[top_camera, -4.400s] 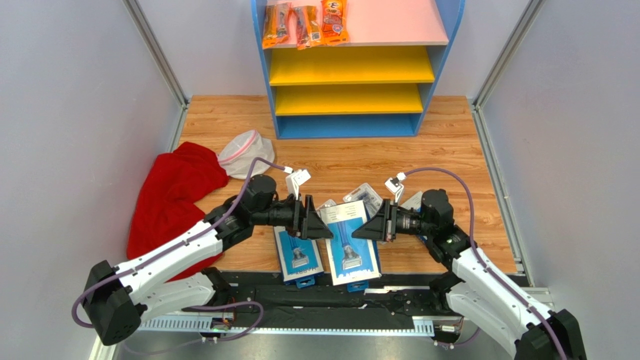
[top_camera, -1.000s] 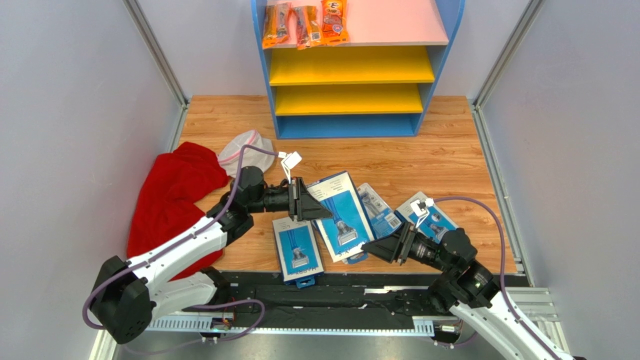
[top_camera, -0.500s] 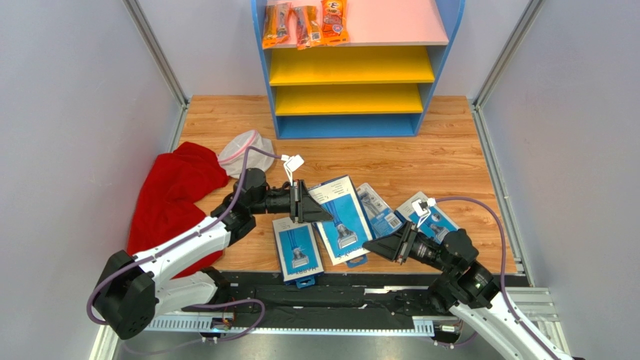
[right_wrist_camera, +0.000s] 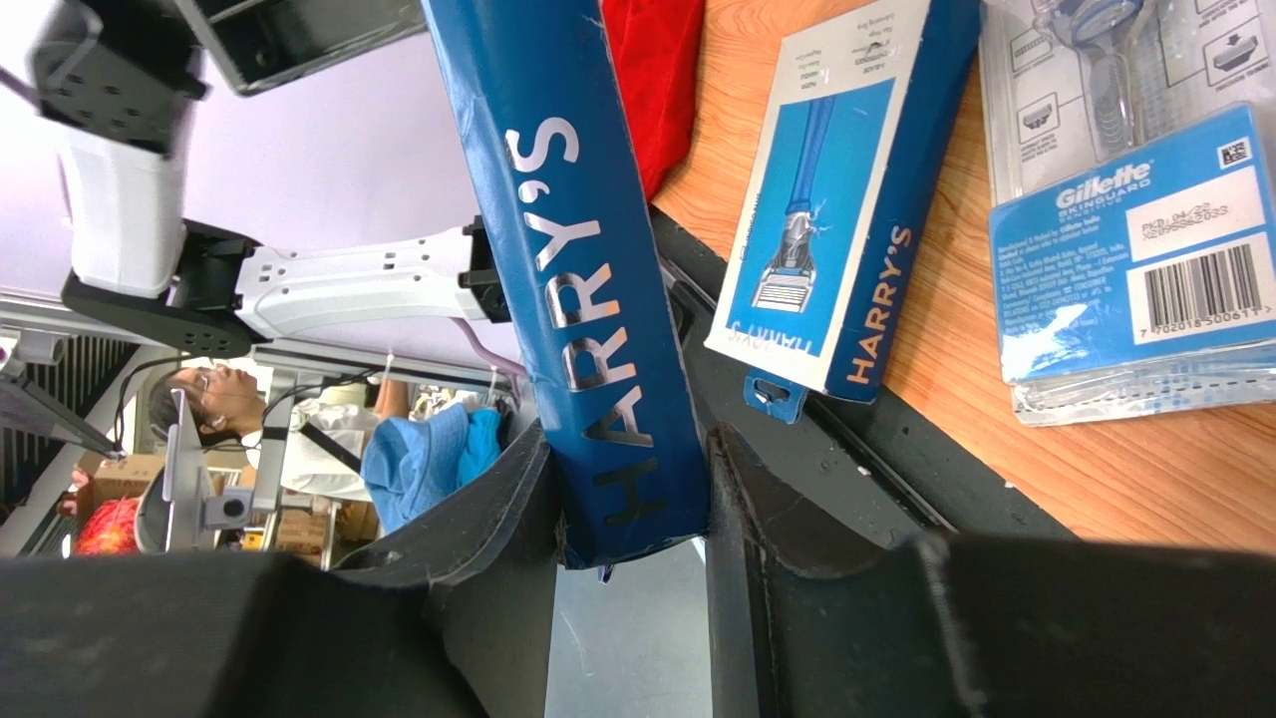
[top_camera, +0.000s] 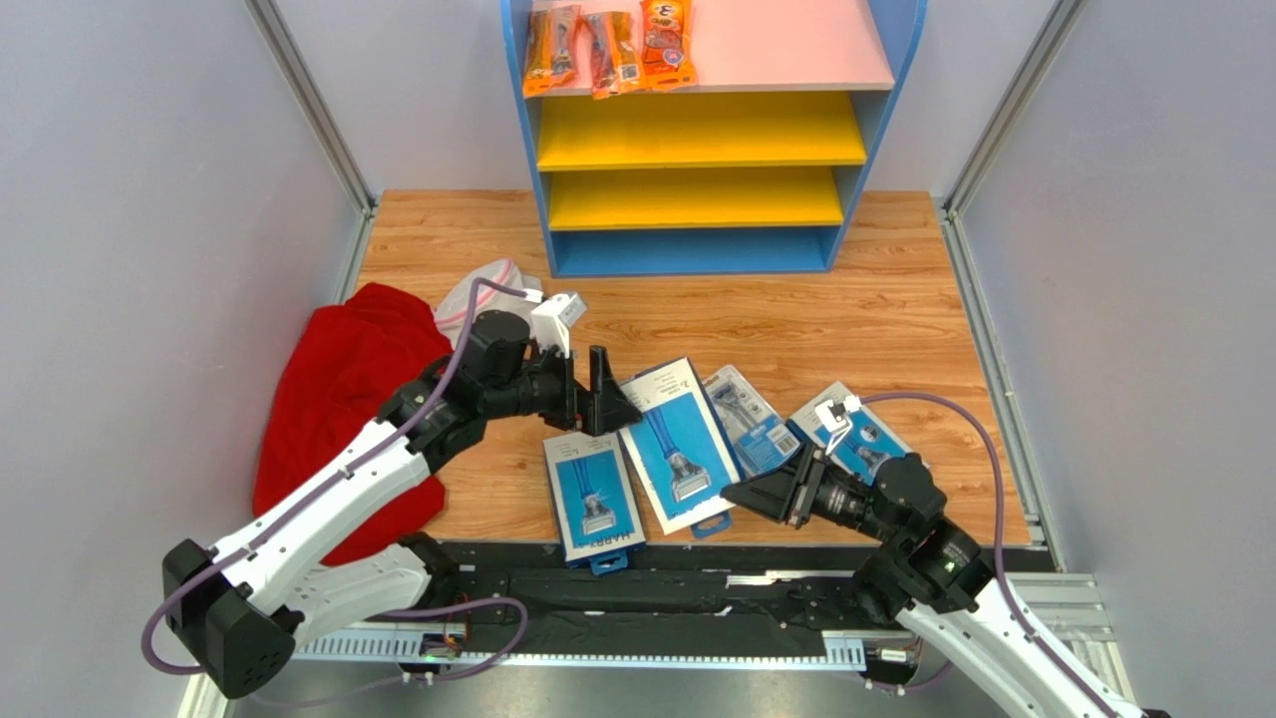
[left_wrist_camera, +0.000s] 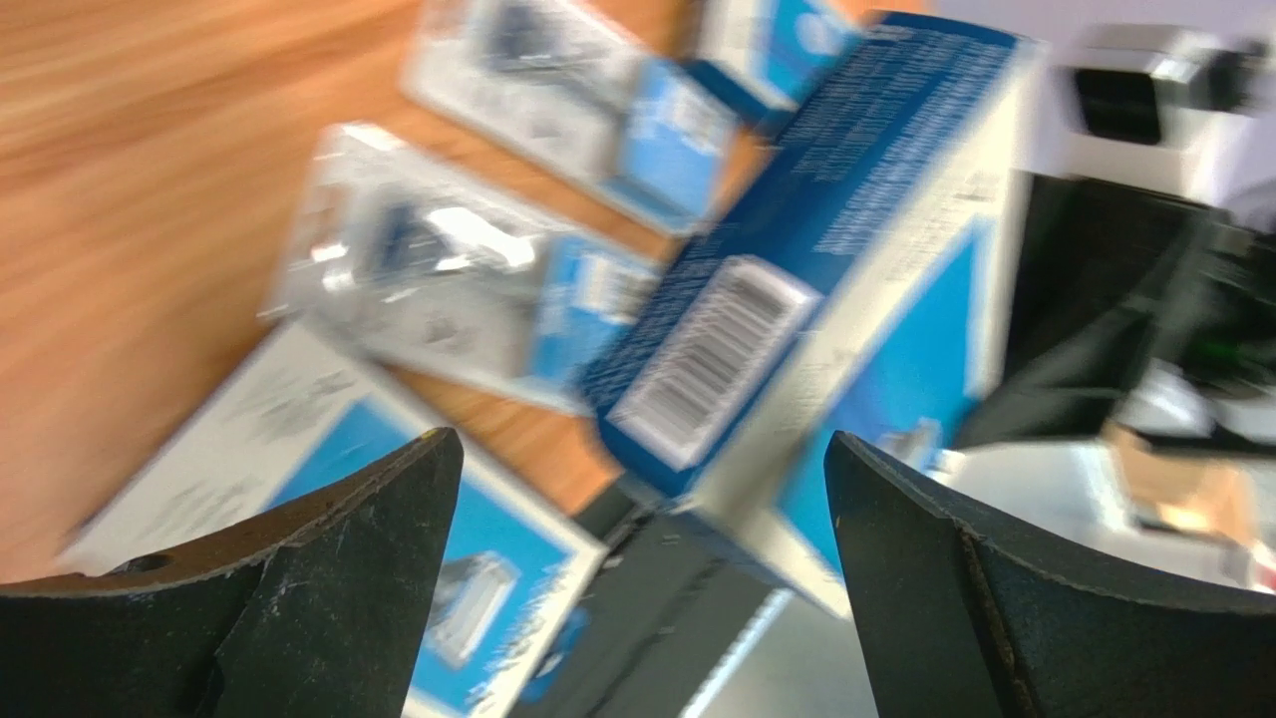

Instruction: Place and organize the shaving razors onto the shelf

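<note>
— What sort of place are you working in here?
— You are working in a robotics lab cell. Grey panels [top_camera: 135, 225] are walling in your wood-grain table [top_camera: 899, 299], a blue shelf [top_camera: 689, 252] is standing at its far edge, and a person [right_wrist_camera: 220, 394] is showing beyond its near edge.

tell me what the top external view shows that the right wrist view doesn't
Only top external: the blue-framed shelf with pink top and yellow boards, three orange snack packets on it. Only right wrist: HARRY'S lettering on the edge of the large blue razor pack, clamped in the right gripper. Both: that pack, a second blue razor pack lying flat, the wooden tabletop.
</note>
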You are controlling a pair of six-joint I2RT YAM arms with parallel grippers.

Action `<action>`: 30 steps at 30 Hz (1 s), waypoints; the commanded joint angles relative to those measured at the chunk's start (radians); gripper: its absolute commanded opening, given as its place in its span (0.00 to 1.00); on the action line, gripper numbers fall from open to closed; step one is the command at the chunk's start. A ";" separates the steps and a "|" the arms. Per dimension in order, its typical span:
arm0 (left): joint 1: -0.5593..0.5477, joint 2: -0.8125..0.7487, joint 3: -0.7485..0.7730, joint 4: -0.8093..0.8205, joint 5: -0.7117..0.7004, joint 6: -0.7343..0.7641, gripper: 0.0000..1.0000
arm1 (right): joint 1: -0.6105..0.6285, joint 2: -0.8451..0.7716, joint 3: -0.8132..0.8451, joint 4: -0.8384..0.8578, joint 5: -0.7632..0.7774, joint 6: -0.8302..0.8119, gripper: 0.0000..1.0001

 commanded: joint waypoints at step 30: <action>0.002 -0.341 0.077 -0.611 -0.698 0.037 0.99 | -0.111 1.072 0.588 0.443 -0.218 -0.121 0.00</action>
